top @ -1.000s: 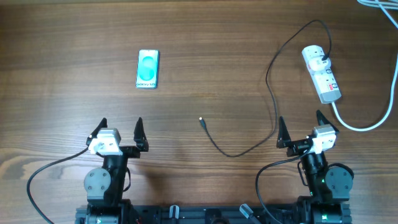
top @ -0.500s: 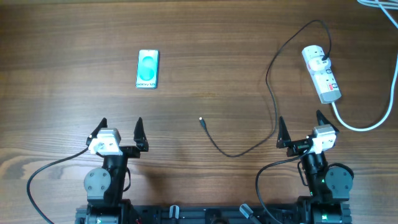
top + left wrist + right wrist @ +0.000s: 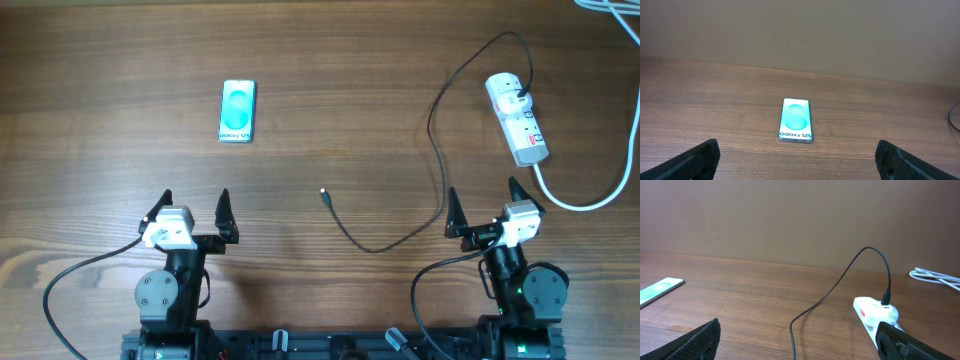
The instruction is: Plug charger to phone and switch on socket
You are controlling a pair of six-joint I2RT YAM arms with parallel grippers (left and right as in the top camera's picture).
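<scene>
First, overhead, phone (image 3: 237, 111): flat on the table (image 3: 330, 60), screen up, ahead of the left arm; long axis runs away from the robot, text end nearest, so its charging port is probably on that near short edge.
Overhead, charger (image 3: 430, 122): adapter seated in the socket (image 3: 517, 118); the cable loops out, then curls back to a free plug lying mid-table, well apart from the phone and tipped toward the far left.
Overhead, socket: far right, long axis near-to-far and slightly slanted; its thick white cord (image 3: 585, 205) leaves the near end.
Overhead, left gripper (image 3: 195, 205) and right gripper (image 3: 483, 200): both parked at the near edge, fingers spread wide, holding nothing; likely a start pose, one arm facing each job.
Left wrist, phone (image 3: 795, 120): dead ahead, centred between the spread fingers (image 3: 700, 159), lettering upright toward the camera.
Right wrist, socket (image 3: 875, 311): low right, just beyond the right finger (image 3: 905, 342); the charger (image 3: 840, 280) arcs up from it and comes down to the table.
Right wrist, phone (image 3: 657, 291): a sliver at the left edge.
</scene>
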